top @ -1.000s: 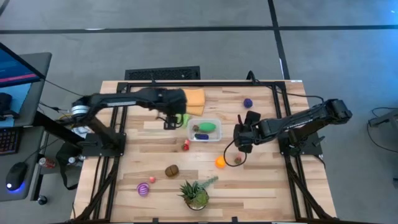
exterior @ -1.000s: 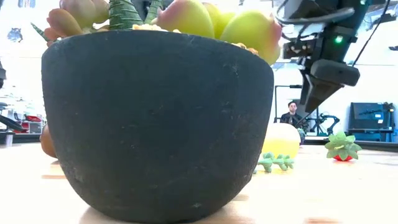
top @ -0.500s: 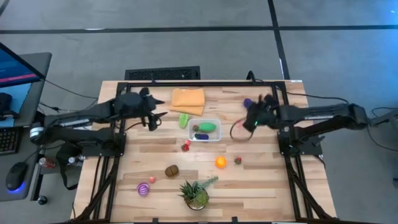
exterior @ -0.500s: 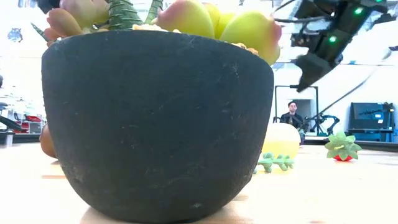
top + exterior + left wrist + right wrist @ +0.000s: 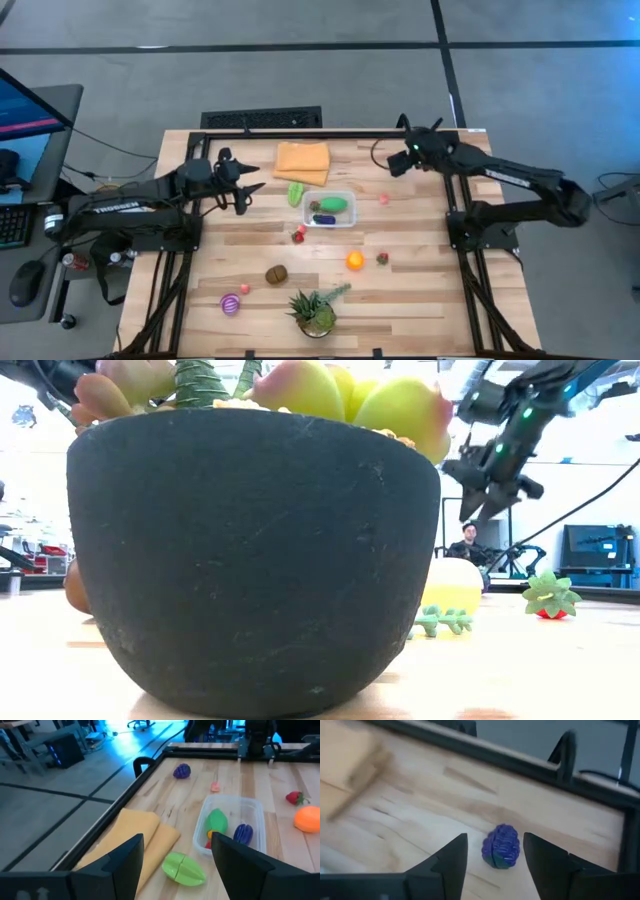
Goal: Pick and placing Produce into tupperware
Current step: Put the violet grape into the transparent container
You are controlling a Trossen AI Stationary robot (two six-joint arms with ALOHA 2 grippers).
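Early days on this one. The small clear plastic tub (image 5: pixel 329 209) sits mid-desk with three pieces inside: a green one, a purple one and something red.

Still loose on the wooden desk (image 5: pixel 420 290), I count ten:
- a split green fruit (image 5: pixel 295 193) just beside the tub
- a bumpy purple berry (image 5: pixel 502 846)
- an orange ball (image 5: pixel 354 260)
- two strawberries
- three pink bits
- a brown one
- a striped one

The right fingers (image 5: pixel 495 857) are open above the berry, holding nothing. The left fingers (image 5: pixel 175 860) are spread and empty, near the folded orange cloth (image 5: pixel 303 160).
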